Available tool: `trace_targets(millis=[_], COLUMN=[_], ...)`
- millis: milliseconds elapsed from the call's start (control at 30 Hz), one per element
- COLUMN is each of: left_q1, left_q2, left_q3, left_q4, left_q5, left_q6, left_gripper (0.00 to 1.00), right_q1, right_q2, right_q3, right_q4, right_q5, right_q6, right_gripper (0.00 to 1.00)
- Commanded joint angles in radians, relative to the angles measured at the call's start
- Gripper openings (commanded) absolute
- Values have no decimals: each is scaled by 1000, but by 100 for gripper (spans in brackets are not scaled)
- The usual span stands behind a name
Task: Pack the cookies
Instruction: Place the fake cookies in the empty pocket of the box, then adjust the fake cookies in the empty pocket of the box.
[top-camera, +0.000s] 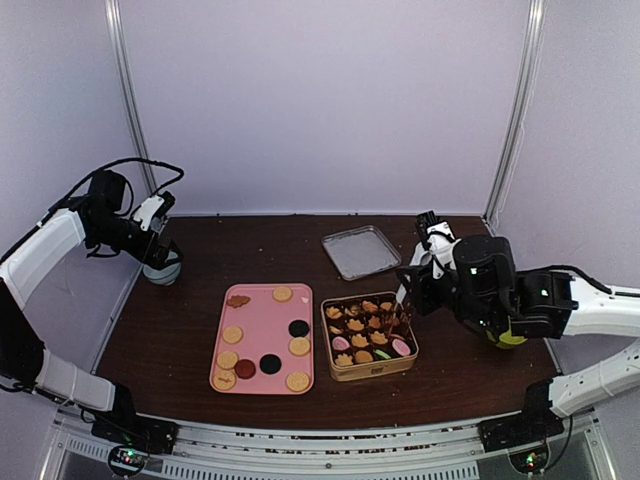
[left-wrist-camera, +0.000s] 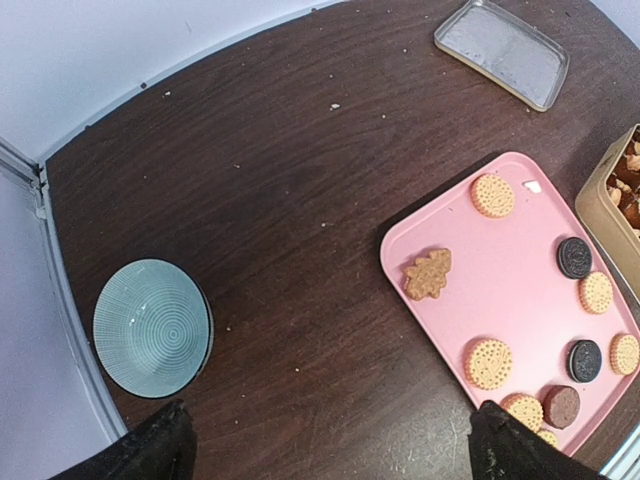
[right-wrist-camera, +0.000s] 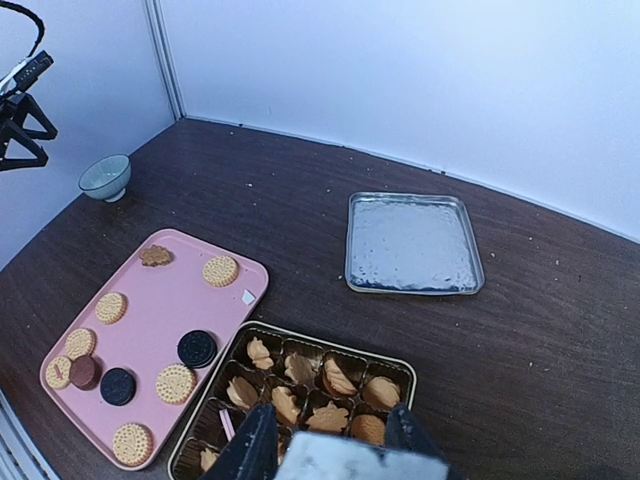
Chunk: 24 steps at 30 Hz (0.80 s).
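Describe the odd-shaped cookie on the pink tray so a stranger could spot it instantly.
Find the pink tray in the middle of the dark table, just left of the gold tin. Look in the tray's far left corner. The cookie there is brown with a jagged, tree-like outline, while every other one on the tray is a plain round disc.

Ten cookies (top-camera: 299, 346) are lying on one pink tray (top-camera: 262, 330): six round tan, two black, one dark brown and one tree-shaped. One gold tin (top-camera: 372, 372) is sitting on the tabletop (top-camera: 250, 250), holding more cookies that are too crowded to count, with two pink and one green showing. One silvery lid (top-camera: 361, 251) and two bowls (left-wrist-camera: 152, 327) are also resting there.
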Motion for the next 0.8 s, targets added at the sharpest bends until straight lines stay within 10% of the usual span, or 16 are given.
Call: trace_targets(millis=[0,767], left_q1=[-3,-3], left_q2=[-6,-5], left_q3=[13,14], left_q4=[10,6], left_q5=[22,36], left_q6=[14,14], left_gripper=[98,98], right_q1=[5,50], right_q2=[12,-37], right_q3=[54,27], right_q4=[-22,-52], right_q5=[37,-59], right_q6=[-51,19], right_gripper=[36,17])
